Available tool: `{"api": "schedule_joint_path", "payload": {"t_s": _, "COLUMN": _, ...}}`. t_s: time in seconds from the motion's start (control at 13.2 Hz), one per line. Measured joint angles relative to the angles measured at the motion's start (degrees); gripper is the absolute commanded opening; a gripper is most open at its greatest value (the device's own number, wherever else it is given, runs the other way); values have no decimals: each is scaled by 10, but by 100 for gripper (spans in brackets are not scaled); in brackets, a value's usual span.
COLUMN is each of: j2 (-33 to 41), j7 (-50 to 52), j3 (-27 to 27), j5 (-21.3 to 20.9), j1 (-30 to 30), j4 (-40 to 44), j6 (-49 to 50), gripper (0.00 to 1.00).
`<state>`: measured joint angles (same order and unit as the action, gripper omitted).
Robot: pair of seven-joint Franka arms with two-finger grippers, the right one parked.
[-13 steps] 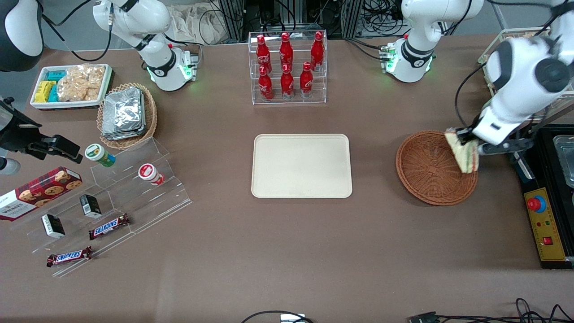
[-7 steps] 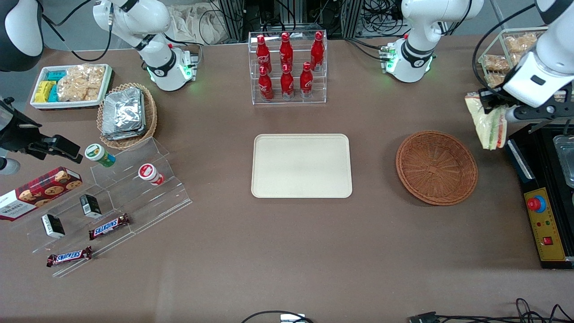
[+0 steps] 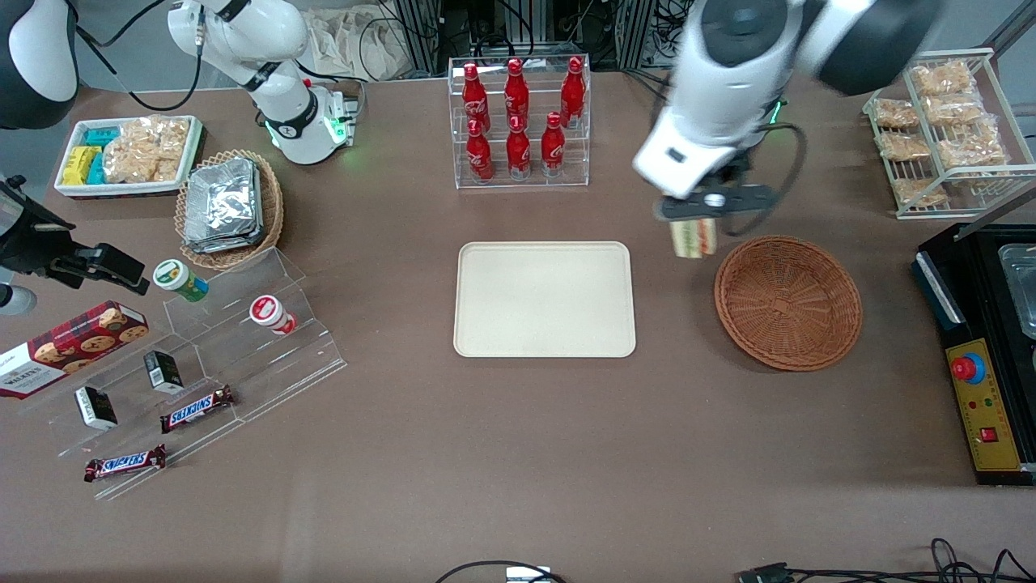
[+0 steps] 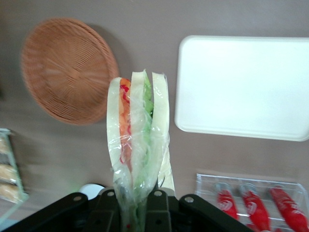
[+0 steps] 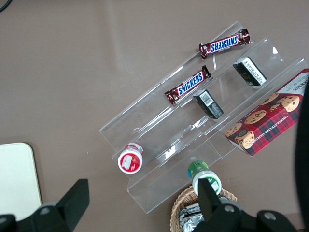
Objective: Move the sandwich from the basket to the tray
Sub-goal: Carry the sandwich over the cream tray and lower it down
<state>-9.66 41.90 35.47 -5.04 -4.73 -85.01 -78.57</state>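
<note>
My left gripper [image 3: 698, 217] hangs in the air between the cream tray [image 3: 544, 299] and the brown wicker basket [image 3: 787, 301], shut on the sandwich [image 3: 693, 238]. The wrapped wedge hangs down from the fingers, white bread with green and red filling [image 4: 138, 140]. In the left wrist view the gripper [image 4: 136, 210] clamps the wrapped end of the sandwich, with the basket [image 4: 67, 67] and the tray [image 4: 244, 87] both below, apart from it. Nothing lies in the basket or on the tray.
A clear rack of red cola bottles [image 3: 518, 113] stands farther from the front camera than the tray. A wire rack of snack bags [image 3: 943, 121] and a black control box [image 3: 983, 405] sit at the working arm's end. A foil-packet basket [image 3: 229, 206] and clear snack shelves [image 3: 202, 364] lie toward the parked arm's end.
The gripper lifted the sandwich out of the basket, swung up toward the working arm's end, then travelled across over the basket to hang beside the tray.
</note>
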Motion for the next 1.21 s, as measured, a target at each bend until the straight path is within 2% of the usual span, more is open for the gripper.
{"api": "schedule_joint_path", "payload": {"t_s": 0.3, "j2": -36, "j7": 24, "j3": 25, "j5": 0, "j1": -1, "j4": -40, "j6": -69, "gripper": 2}}
{"api": "schedule_joint_path", "payload": {"t_s": 0.68, "j2": -52, "j7": 24, "j3": 25, "j5": -14, "j1": -1, "j4": -199, "j6": -267, "gripper": 2}}
{"api": "schedule_joint_path", "payload": {"t_s": 0.91, "j2": -86, "j7": 24, "j3": 24, "j5": -76, "j1": 1, "j4": -276, "j6": -376, "gripper": 2}}
{"api": "schedule_joint_path", "payload": {"t_s": 1.06, "j2": -124, "j7": 25, "j3": 23, "j5": -131, "j1": 3, "j4": -286, "j6": -407, "gripper": 2}}
{"api": "schedule_joint_path", "payload": {"t_s": 1.21, "j2": -158, "j7": 42, "j3": 23, "j5": -169, "j1": 4, "j4": -286, "j6": -433, "gripper": 2}}
